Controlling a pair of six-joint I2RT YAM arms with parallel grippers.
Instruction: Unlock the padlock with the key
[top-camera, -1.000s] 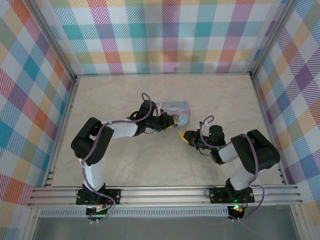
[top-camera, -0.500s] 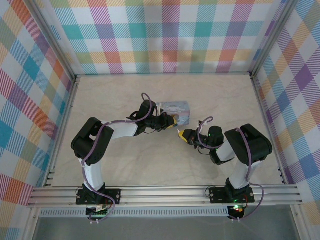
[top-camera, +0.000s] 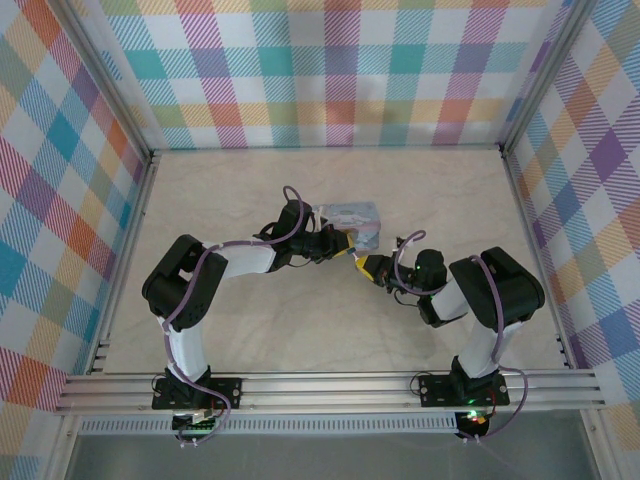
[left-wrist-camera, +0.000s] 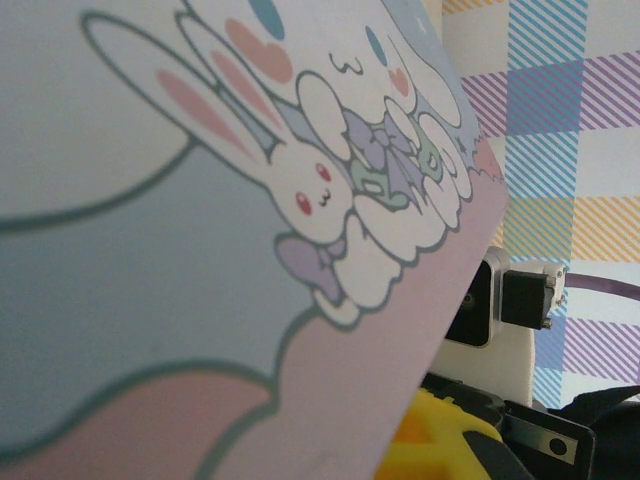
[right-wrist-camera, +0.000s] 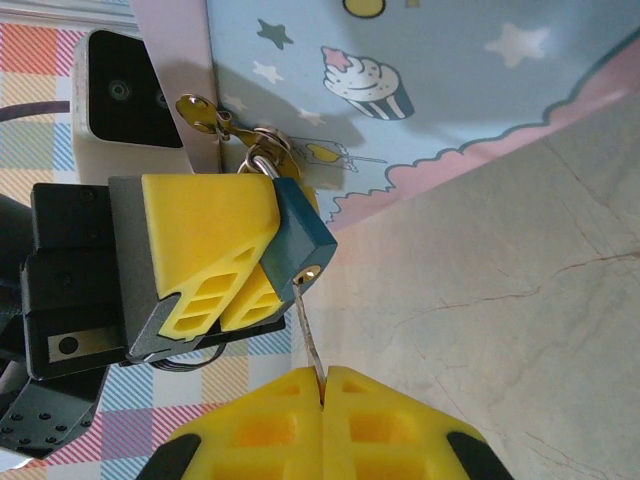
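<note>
Now moved in: right pincer (right-wrist-camera: 323, 385) clamped on key (right-wrist-camera: 311, 335), tip at padlock (right-wrist-camera: 300, 235) keyhole; left pincer (right-wrist-camera: 262, 262) clamped on padlock. Push in next, then turn.

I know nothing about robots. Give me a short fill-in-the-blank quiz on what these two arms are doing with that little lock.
1. The left gripper clamps the dark padlock between its ___ fingers.
2. The right gripper is shut on the ___, whose thin blade reaches up to the padlock's keyhole.
3. The padlock hangs at the clasp of a pale-blue ___ printed with a cupcake and stars.

Missing words: yellow; key; tin.
</note>
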